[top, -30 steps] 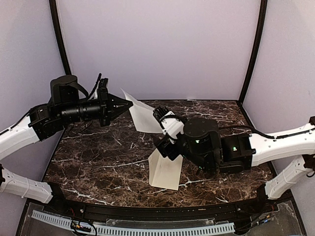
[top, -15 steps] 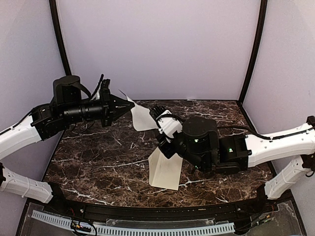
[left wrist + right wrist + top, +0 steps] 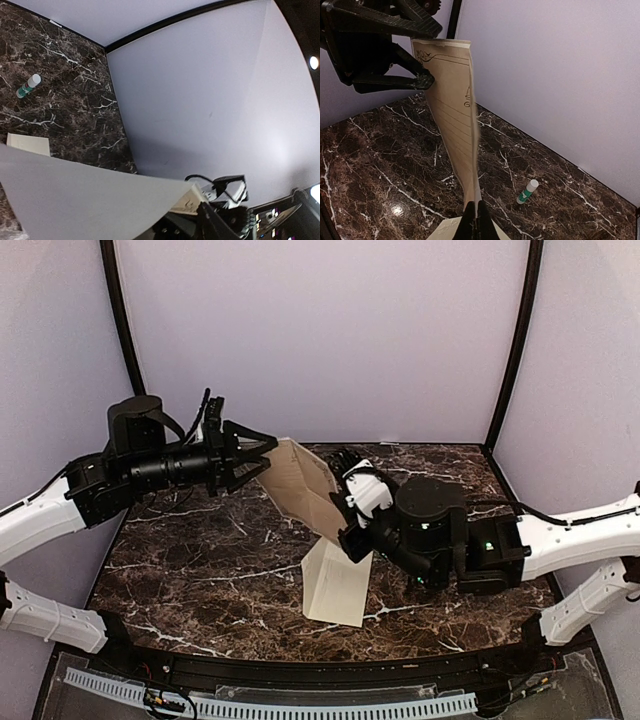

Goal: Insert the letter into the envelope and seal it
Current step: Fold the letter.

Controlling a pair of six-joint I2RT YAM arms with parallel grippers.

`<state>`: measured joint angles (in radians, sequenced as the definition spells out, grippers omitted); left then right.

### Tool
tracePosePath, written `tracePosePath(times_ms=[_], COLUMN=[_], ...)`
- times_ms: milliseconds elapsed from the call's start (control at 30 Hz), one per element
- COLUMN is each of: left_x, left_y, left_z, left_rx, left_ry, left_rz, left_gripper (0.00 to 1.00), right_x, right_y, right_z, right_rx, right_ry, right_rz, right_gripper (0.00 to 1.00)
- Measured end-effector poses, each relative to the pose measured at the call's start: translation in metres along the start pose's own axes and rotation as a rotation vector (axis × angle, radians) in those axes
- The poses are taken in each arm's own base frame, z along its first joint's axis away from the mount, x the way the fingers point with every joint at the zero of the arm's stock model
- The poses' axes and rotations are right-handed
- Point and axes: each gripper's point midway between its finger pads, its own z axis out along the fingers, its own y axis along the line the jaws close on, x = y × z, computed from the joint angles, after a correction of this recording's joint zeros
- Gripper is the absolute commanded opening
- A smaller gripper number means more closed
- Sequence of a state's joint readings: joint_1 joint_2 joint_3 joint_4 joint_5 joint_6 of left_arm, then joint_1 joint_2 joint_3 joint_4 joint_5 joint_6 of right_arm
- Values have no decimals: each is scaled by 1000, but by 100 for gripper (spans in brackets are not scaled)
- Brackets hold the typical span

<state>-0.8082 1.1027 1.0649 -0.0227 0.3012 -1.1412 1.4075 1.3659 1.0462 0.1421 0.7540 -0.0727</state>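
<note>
**Letter held aloft, envelope waiting below.** The letter is pinched at its lower end by the right gripper, whose 2 fingers are closed tight on the paper. From those fingertips the sheet rises steeply, tilted away toward the other arm. In the right wrist view it appears tan, with faint ruled lines and a corner ornament.

The letter's top corner is bracketed by the left gripper, whose fingers are spread wide, 1 above the edge and 1 beside it. No clamping is seen there. Whether the lower fingertip touches the paper cannot be told.

The envelope lies flat on the marble table, directly beneath the right fingers and well apart from the left ones. Whether its flap is open cannot be made out. A glue stick lies on the table beyond the right fingertips, off to their side.

The step in hand is judged to be the carrying of the letter, with the weight borne by the right fingers alone. Insertion is not yet begun. For the next move, the free top edge would need to be steadied or cleared by the left fingers. The sheet would then have to be lowered and lined up with the envelope's mouth, and the envelope pinned so that it is not pushed along the table.
</note>
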Motion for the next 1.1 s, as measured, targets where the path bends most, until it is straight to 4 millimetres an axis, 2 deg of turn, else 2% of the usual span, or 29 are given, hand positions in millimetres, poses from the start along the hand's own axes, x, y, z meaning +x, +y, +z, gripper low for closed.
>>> tracePosePath(times_ms=[133,233,367,467,633,733,933,1100], left_x=[-3,-10,-16,-14,-3,8,26,34], left_y=[-3,-14,-31,-34,-23,-9,18,21], left_z=[-6,-25,-53,-63,-61,-56,-41,-36], left_rx=[-1,10,28,25,3,-9,-28,-11], left_ry=[-24,-75,-141,-148,-94,-42,58,105], left_rz=[97,205,350,428,537,588,646,678], left_gripper=[75,80,82,82,84,84,85,86], right_x=[2,1,4,11,24,21,-6,-32], right_y=[-13,-22,-37,-43,-51,-54,-45,-35], right_z=[-17,-24,-19,-12,-7,-12,-49,-82], right_rx=[-16,-54,-111,-170,-292,-374,-599,-763], right_ry=[-8,-12,11,41,94,94,22,-48], right_rz=[80,163,267,328,432,482,533,538], right_gripper=[0,0,0,0,0,0,0,0])
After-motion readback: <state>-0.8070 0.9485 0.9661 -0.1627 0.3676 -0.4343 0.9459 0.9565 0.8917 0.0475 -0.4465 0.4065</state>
